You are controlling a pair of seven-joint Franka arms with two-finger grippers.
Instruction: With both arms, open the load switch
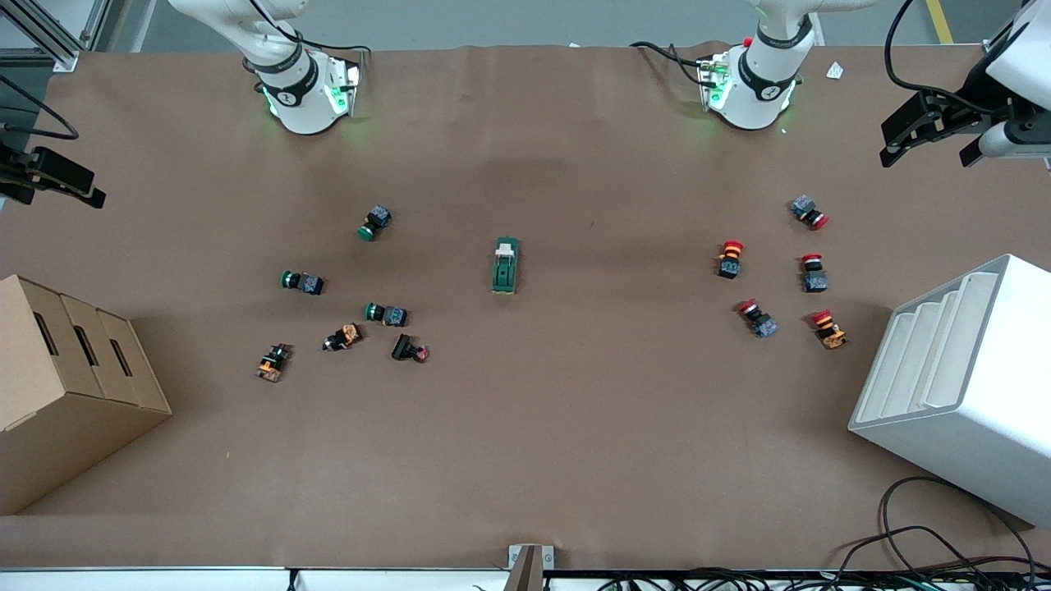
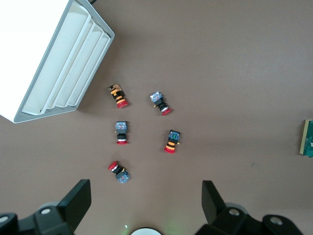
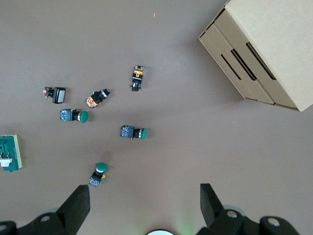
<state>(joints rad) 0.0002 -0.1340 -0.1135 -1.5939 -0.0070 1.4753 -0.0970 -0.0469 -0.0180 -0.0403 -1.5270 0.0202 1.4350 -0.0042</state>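
The load switch (image 2: 308, 138) is cut off by the edge in the left wrist view. The white rack (image 1: 961, 386) and the cardboard box (image 1: 57, 386) run off the front view's sides.

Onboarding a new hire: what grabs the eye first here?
The green load switch lies alone mid-table between two clusters: green pushbuttons toward the right arm's end, red pushbuttons toward the left arm's. The left gripper and right gripper hang open, high over those clusters.
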